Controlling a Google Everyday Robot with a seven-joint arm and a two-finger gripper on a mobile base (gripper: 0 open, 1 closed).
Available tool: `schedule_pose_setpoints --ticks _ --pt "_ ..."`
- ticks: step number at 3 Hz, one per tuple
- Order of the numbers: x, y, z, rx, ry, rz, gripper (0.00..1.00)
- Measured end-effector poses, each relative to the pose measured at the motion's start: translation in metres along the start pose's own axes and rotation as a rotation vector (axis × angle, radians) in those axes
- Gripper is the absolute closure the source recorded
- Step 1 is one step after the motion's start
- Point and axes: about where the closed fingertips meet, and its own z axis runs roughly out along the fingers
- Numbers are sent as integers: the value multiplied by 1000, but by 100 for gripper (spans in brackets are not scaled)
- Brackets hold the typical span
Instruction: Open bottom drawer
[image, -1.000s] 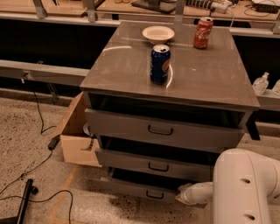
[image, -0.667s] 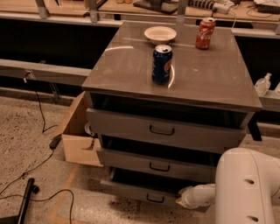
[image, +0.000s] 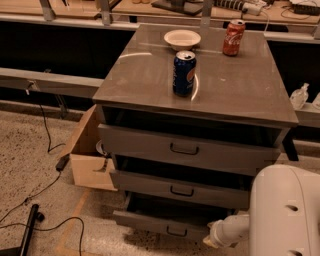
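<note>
Apparently the gripper (image: 213, 240) sits beside the bottom drawer (image: 150, 224); open or closed, I cannot tell.

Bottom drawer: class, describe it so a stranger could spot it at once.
Find the grey cabinet; the pincer is low at its right. The bottom drawer, beside that pincer, lies nearest the floor and has the slimmest of three fronts.

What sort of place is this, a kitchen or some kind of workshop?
Probably a lab or workshop: long workbenches behind, loose cables on the speckled floor, a cardboard box beside a grey cabinet. The robot's gripper sits low by the bottom drawer.
</note>
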Motion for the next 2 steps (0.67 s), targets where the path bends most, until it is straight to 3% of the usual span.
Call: schedule_pose_setpoints --ticks 1,2 --pt "11 29 -30 -45 38 28 4" --pt "10 38 -52 -34 30 39 8"
